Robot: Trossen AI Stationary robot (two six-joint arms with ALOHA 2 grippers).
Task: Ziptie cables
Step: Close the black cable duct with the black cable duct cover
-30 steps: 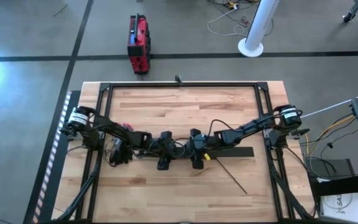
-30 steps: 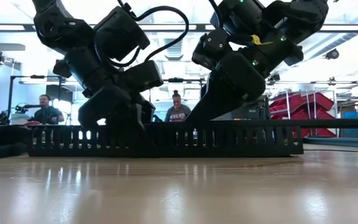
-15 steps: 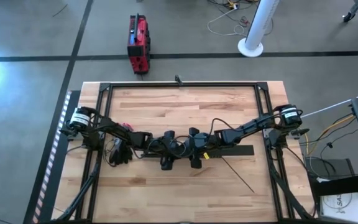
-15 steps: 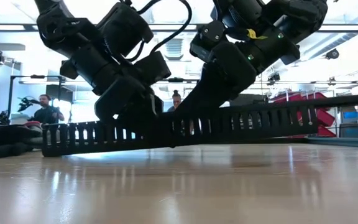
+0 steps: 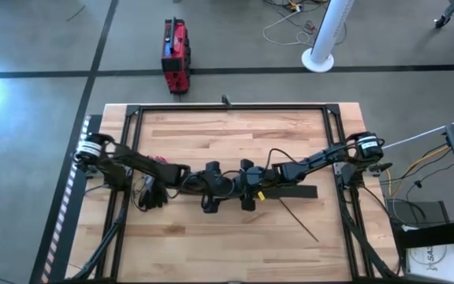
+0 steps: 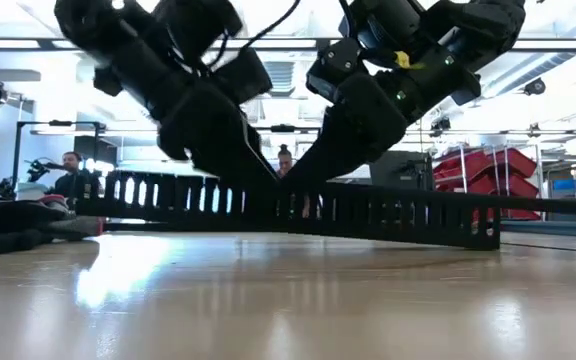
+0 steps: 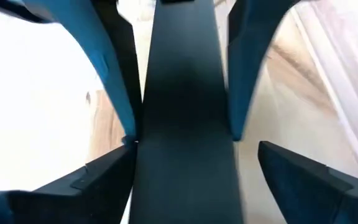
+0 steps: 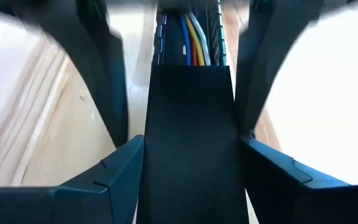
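Left gripper (image 5: 209, 203) sits at mid-table, fingers (image 7: 114, 68) closed on the long black perforated bar (image 6: 298, 208), gripping it towards its left end. In the low view the bar's left end is off the wooden table (image 5: 235, 138), its right end down on it. Right gripper (image 5: 247, 203) is just beside it, jaws clamped on the same bar nr its middle. Right wrist view shows the cables (image 8: 191, 43), blue, yellow, red & grey wires, lying inside the bar's channel. Ziptie (image 5: 298, 222): thin black strip sticking out from the bar by the right gripper
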